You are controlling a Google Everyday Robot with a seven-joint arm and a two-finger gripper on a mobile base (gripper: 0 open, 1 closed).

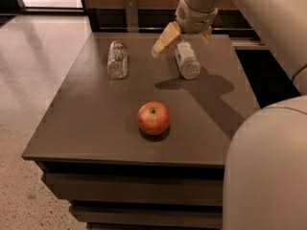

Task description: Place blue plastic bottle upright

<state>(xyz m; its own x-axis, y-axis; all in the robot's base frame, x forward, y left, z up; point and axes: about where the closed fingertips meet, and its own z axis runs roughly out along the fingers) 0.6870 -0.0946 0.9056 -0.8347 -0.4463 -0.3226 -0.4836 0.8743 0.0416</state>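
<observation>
The blue plastic bottle (186, 60) lies on its side at the back right of the dark table (96, 123), a clear bottle with a pale printed label, its length running front to back. My gripper (185, 37) hangs just above the bottle's far end, open. One yellow finger (164, 39) is to the left of the bottle and the other (207, 34) to its right. The bottle's far end is visible just below the gripper.
A crinkled clear bottle without a label (117, 59) lies at the back left of the table. A red apple (153, 118) sits near the middle front. My arm's pale body (268, 166) fills the right side of the view.
</observation>
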